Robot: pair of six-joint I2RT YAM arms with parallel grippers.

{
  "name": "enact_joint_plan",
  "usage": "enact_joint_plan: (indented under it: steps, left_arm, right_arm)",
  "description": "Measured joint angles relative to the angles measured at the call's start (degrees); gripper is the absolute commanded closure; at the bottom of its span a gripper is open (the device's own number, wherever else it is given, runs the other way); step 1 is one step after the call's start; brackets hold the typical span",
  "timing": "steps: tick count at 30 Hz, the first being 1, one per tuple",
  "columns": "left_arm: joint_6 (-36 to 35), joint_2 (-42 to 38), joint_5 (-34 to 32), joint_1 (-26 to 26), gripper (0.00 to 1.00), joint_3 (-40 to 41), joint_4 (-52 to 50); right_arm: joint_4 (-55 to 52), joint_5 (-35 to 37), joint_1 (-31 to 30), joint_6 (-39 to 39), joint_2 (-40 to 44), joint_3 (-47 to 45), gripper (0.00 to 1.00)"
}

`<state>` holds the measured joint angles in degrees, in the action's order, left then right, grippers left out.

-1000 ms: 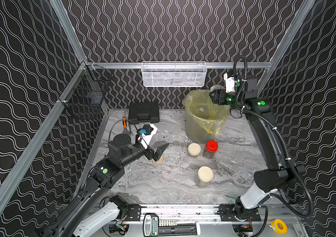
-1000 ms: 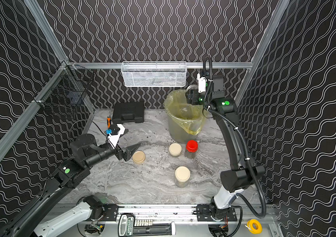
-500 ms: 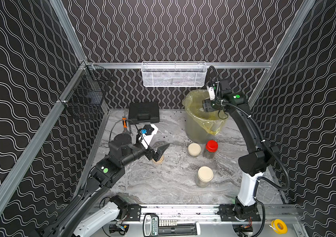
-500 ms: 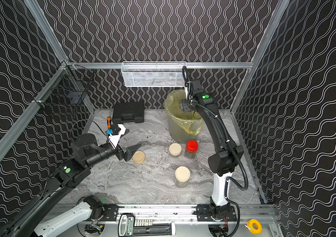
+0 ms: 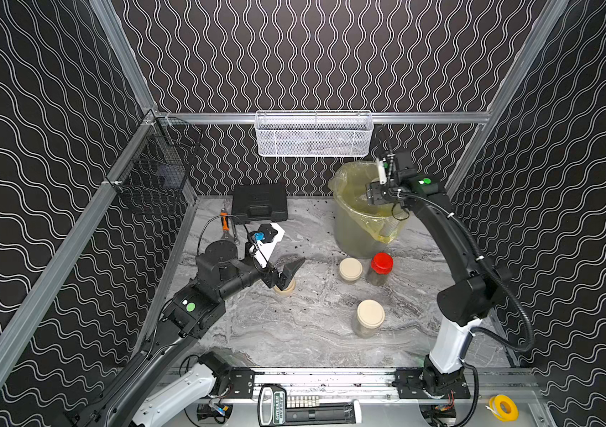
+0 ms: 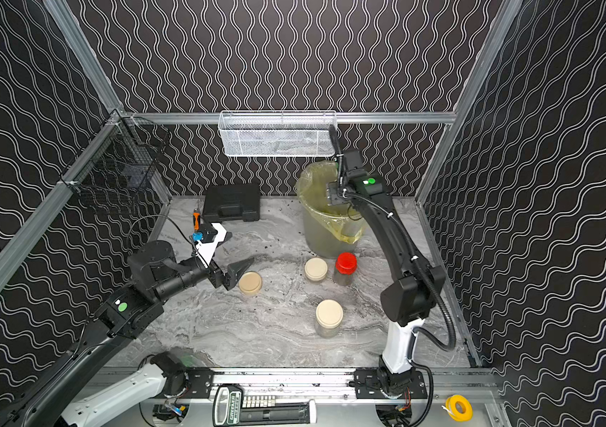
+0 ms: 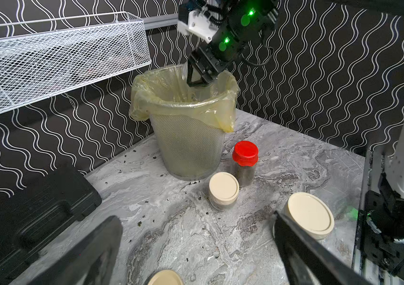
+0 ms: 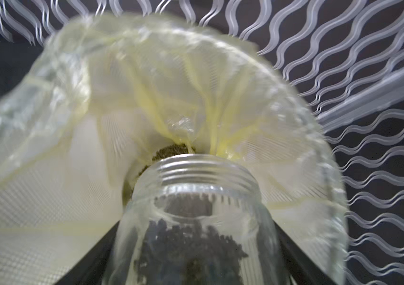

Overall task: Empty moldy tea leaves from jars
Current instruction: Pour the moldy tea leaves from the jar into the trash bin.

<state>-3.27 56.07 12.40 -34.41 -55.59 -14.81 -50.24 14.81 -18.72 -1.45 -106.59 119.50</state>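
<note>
Upper right: right gripper (image 5: pixel 371 194) clamps an open jar (image 8: pixel 196 197) of tea leaves (image 8: pixel 191 244), seemingly tipped into the bagged bin (image 7: pixel 186 148). Centre-left: left gripper (image 6: pixel 238 275) gapes beside a cream lid (image 6: pixel 250 284).

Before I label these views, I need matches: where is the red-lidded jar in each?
Both top views: red-lidded jar right of centre, in front of the yellow-bagged bin.
Left wrist: by the yellow-bagged bin's base.
Right wrist: not in it.
Shared landmark: the yellow-bagged bin.
</note>
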Motion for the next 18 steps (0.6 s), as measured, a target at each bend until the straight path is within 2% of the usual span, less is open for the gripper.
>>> enact_joint_plan:
  steps: [5, 8, 18]
  left_arm:
    - [0.0, 0.61, 0.0, 0.0, 0.01, -0.33, -0.31]
    - [0.0, 1.09, -0.02, 0.0, 0.01, -0.52, -0.35]
    - [0.0, 1.79, -0.22, 0.0, 0.01, -0.7, -0.7]
  right_arm:
    - [6.01, -5.14, 0.85, -9.01, 2.05, -1.14, 0.79]
    - [8.85, -7.85, 0.87, -15.87, 3.23, -3.13, 0.8]
    - [13.68, -9.75, 1.81, -43.74, 5.88, -5.46, 0.89]
